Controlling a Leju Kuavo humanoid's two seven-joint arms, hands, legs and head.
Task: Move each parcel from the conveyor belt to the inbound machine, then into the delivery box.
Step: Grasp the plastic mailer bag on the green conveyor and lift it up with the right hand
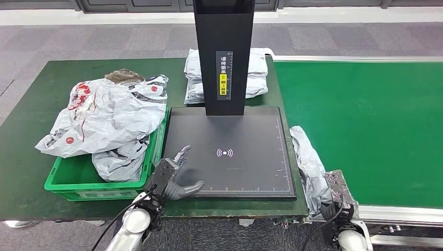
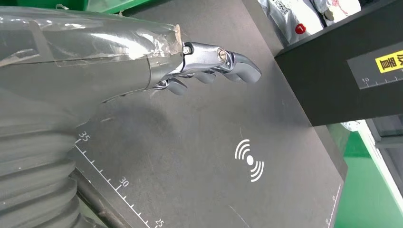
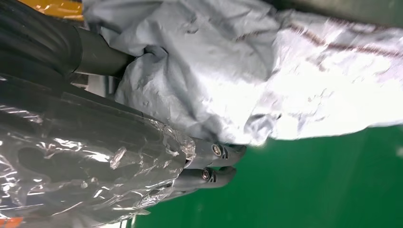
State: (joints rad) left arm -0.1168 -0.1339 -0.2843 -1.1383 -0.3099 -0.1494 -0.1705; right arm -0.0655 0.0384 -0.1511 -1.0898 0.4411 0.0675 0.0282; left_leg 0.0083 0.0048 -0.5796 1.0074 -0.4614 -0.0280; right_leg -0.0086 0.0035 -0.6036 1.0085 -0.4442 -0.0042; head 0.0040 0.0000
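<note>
Grey parcel (image 1: 309,166) found lying just right of the scanner plate (image 1: 230,151), in the gap between plate and conveyor belt (image 1: 365,125), draped over the table's front edge. Long axis running front to back, parallel to the plate's right edge; near end at the front corner, beside the right hand (image 1: 334,212). Right hand set low at that near end, well to the right of the plate's wave mark (image 1: 224,152). From the right wrist view, fingers (image 3: 223,153) seen extended alongside the crumpled grey film (image 3: 214,71), tips at its lower fold over green surface; touching or close, but whether any film is pinched cannot be told, thumb tip hidden behind the film. Left hand (image 1: 175,175) resting over the plate's front left corner, fingers spread and lightly curled, nothing held, confirmed in the left wrist view with fingers (image 2: 223,61) hovering above bare plate surface. Green crate (image 1: 68,180) left of the plate, already piled with white and grey bags (image 1: 104,112). More parcels (image 1: 196,78) stacked behind the plate, past the black post (image 1: 224,52). Judgement: right hand far nearer the parcel than the left; next move likely a grasp at the parcel's near end and a lift leftward onto the plate. Risk noted: limp film sagging, catching on the plate's edge.
</note>
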